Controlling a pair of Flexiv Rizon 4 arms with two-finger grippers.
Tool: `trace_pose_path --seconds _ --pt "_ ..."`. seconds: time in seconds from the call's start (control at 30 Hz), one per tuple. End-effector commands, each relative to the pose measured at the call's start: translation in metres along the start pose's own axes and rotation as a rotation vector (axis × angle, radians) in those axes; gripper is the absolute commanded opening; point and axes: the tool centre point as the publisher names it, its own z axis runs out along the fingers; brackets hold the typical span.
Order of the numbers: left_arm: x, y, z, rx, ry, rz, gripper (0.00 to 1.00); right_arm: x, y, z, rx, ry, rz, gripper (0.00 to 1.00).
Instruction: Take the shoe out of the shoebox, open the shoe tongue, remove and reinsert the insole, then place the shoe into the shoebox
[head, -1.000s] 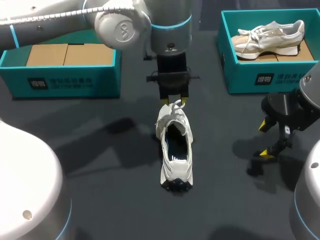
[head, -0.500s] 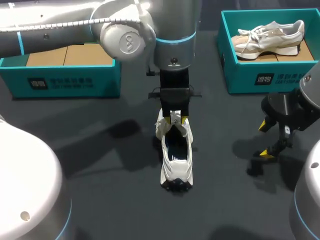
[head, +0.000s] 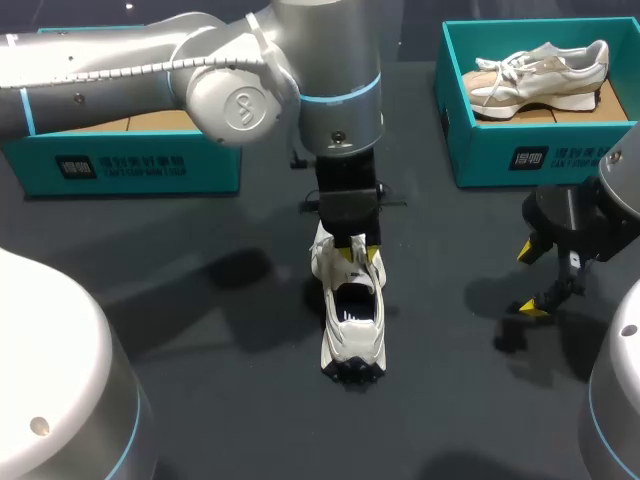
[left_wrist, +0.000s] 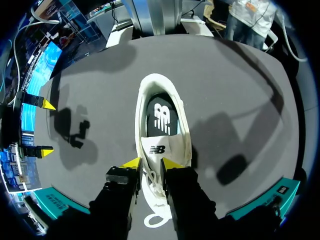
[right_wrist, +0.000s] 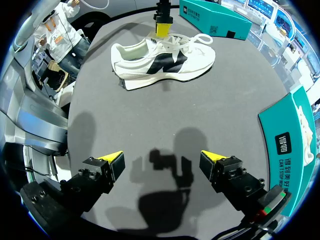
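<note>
On the dark table, left end effector meets the shoe, grip unclear; right end effector gapes apart.

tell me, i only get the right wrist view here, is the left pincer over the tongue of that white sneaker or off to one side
Observer: Over it. In the left wrist view the left pincer stands mostly shut astride the laces of the sneaker. The end of the tongue lies just ahead of its tips.
Operator: ok is the insole in or out, i just get the side of the sneaker
Observer: In. A dark insole lies inside the sneaker's opening.
Operator: and the box beyond that pincer, anything in it
Observer: What shows of that teal shoebox in the head view holds only its bare cardboard floor.
</note>
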Motion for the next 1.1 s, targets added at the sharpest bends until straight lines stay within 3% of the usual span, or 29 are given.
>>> trace_pose_path --seconds 0.03,0.23,0.33,0.5,0.67,0.8,0.83,0.87,0.97,1.1 --pt "0.004 -0.008 0.006 -0.006 -0.008 0.002 0.24 0.001 0.0 0.0 0.001 -0.002 0.0 1.0" --pt "0.003 -0.011 0.049 0.038 0.017 -0.011 0.23 0.001 0.0 0.0 0.001 -0.002 0.0 1.0" --pt "0.007 -0.018 0.057 0.062 0.009 -0.024 0.23 0.001 0.0 0.0 0.001 -0.002 0.0 1.0" --pt "0.011 -0.034 0.031 0.016 -0.034 -0.019 0.24 0.001 0.0 0.0 0.001 -0.002 0.0 1.0" --pt "0.016 -0.049 -0.005 -0.044 -0.063 -0.043 0.33 0.001 0.0 0.0 0.001 -0.002 0.0 1.0" --pt "0.019 -0.056 -0.026 -0.05 -0.062 -0.144 0.49 0.001 0.0 0.0 0.001 -0.002 0.0 1.0" --pt "0.02 -0.06 -0.031 -0.052 -0.062 -0.191 0.7 0.001 0.0 0.0 0.001 -0.002 0.0 1.0" --pt "0.02 -0.063 -0.034 -0.044 -0.049 -0.245 0.98 0.001 0.0 0.0 0.001 -0.002 0.0 1.0" --pt "0.021 -0.074 -0.043 -0.069 0.02 -0.398 1.0 0.001 0.0 0.0 0.001 -0.002 0.0 1.0" --pt "0.021 -0.074 -0.043 -0.069 0.02 -0.398 1.0 0.001 0.0 0.0 0.001 -0.002 0.0 1.0"
